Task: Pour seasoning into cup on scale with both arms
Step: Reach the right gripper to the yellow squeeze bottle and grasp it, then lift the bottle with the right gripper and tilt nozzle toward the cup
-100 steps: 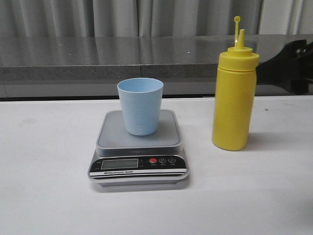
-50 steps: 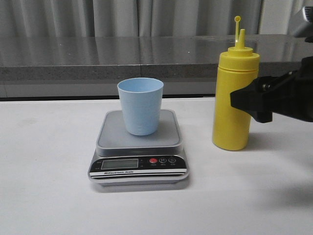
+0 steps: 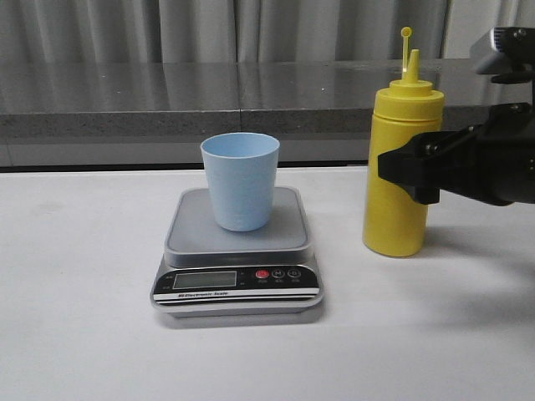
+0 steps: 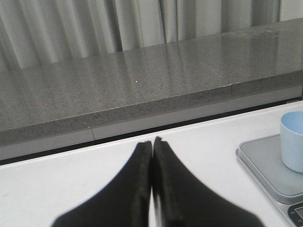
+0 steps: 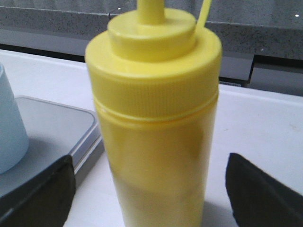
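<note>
The pale blue cup (image 3: 240, 180) stands upright on the grey scale (image 3: 192, 227) at the table's middle. To its right stands the yellow seasoning bottle (image 3: 393, 221), nozzle up, cap hanging off its tether. My right gripper (image 3: 403, 171) reaches in from the right at the bottle's mid-height. In the right wrist view the bottle (image 5: 156, 118) fills the space between the two black fingers (image 5: 40, 194), which stand wide apart and clear of its sides: the gripper (image 5: 151, 191) is open. My left gripper (image 4: 152, 147) is shut on nothing, left of the scale (image 4: 262, 163) and cup (image 4: 293, 142). It is outside the front view.
A grey stone ledge (image 3: 167, 92) with curtains behind it runs along the far edge of the white table (image 3: 84, 334). The scale's display and buttons (image 3: 276, 274) face the front.
My right arm has come in from the right edge and moved left; its finger now overlaps the bottle's body. Cup, scale and bottle have not moved.
</note>
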Available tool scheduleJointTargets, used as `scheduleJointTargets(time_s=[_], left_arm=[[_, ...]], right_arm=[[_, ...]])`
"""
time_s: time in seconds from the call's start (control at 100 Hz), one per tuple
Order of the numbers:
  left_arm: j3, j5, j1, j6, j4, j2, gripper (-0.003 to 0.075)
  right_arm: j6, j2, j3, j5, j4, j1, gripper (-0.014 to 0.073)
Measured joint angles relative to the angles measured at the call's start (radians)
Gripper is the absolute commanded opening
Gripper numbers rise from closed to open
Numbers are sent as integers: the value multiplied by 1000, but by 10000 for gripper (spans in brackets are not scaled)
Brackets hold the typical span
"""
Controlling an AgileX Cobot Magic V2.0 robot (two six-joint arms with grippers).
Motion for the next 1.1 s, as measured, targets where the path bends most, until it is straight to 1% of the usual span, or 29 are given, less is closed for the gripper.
scheduleJointTargets(time_s=[0.52, 0.62, 0.67, 0.74, 0.86, 0.93, 0.98, 1.1], left_arm=[[0, 0, 0, 0, 0, 0, -18], [0, 0, 0, 0, 0, 0, -18], [0, 0, 0, 0, 0, 0, -18], [0, 0, 0, 0, 0, 0, -18], [0, 0, 0, 0, 0, 0, -18], [0, 0, 0, 0, 0, 0, -18], [0, 0, 0, 0, 0, 0, -18], [0, 0, 0, 0, 0, 0, -18]], right_arm=[[0, 119, -119, 0, 1, 0, 638], [0, 134, -133, 0, 1, 0, 625], [0, 139, -136, 0, 1, 0, 601], [0, 141, -136, 0, 1, 0, 535], [0, 141, -136, 0, 2, 0, 368], [0, 141, -136, 0, 2, 0, 307], [0, 141, -136, -2, -3, 0, 293], [-9, 139, -136, -6, -31, 0, 293]])
